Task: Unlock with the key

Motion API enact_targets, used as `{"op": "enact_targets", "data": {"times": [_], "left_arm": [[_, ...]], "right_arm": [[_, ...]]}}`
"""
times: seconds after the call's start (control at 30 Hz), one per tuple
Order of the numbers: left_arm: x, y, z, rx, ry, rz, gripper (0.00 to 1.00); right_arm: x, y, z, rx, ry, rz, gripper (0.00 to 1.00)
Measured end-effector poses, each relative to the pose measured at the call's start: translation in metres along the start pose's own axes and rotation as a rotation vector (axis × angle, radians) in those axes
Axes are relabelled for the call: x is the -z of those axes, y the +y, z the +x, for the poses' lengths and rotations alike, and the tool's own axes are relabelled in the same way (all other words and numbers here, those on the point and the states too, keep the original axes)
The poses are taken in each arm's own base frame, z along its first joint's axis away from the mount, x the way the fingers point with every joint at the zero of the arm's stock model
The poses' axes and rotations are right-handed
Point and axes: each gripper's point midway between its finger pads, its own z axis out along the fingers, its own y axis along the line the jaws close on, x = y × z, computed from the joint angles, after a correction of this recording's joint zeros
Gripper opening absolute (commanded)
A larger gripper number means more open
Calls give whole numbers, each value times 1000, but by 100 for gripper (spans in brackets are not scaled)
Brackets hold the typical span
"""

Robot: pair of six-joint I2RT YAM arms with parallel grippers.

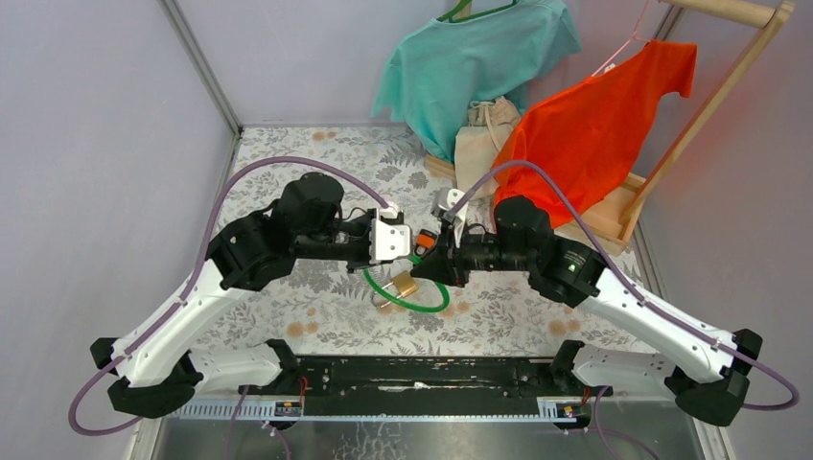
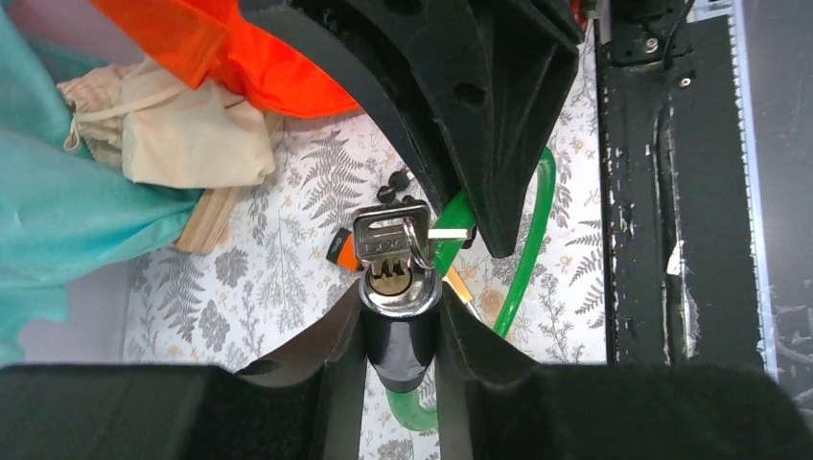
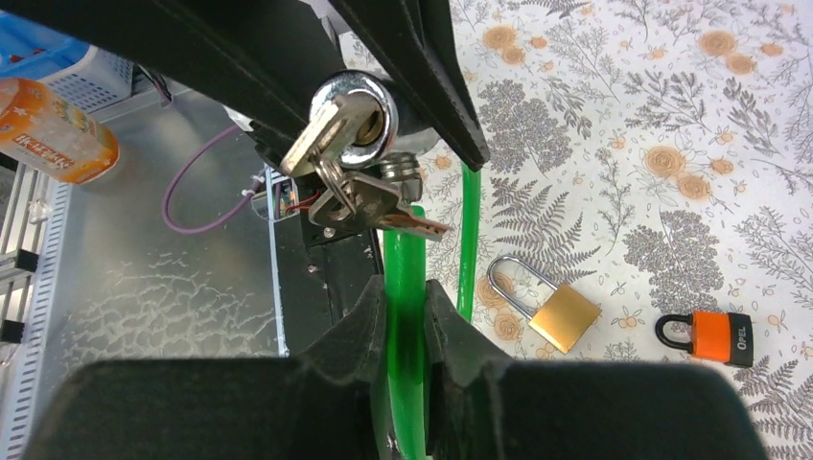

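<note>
On your left the wall panel [image 1: 115, 144] runs along the table [image 1: 288, 153] edge, and the left arm's elbow sits near it. The left gripper [image 2: 401, 331] is clamped on the black lock barrel [image 2: 398, 359], held up over mid-table. The key [image 2: 388, 247] is seated in the barrel's chrome face, with spare keys hanging from its ring.

Facing it, the right gripper [image 3: 407, 307] is closed on the green cable [image 3: 407, 259] just beside the barrel. The two wrists are nearly touching, so you have little room between them. The cable's loop hangs in the air above the cloth and the brass padlock [image 1: 405, 284].

To the right and behind, a teal shirt [image 1: 479, 67] and an orange shirt [image 1: 594, 125] hang on a wooden rack [image 1: 709, 105], with a cloth bag sitting on its base between them, well apart from the arms.

The top view hides the barrel and key under the wrists; only the wrist views show them. The left wrist view puts a right finger [image 2: 489, 230] just beside a spare key. The right wrist view shows an orange padlock [image 3: 719, 337] on the cloth near the brass one, and a bottle [image 3: 53, 129] beyond the table's edge.
</note>
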Motion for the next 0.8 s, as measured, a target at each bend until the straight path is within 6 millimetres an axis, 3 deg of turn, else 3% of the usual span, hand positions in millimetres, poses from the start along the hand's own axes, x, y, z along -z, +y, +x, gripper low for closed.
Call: {"op": "enact_targets", "data": {"times": [0.37,0.47,0.57,0.8], "left_arm": [[4,8,-13,99,-70,83,0],[3,6,-15,115,-84,109,26],[4,3,-17,144,-96,124,40],[20,-1,-11,204,-83,103,44]], "right_arm": [[12,2,-12,39,-88,25,0],[16,3,-12,43,-99,27,0],[16,6,-13,42,-107,17,0],[24,8,-10,44,-98,19,0]]}}
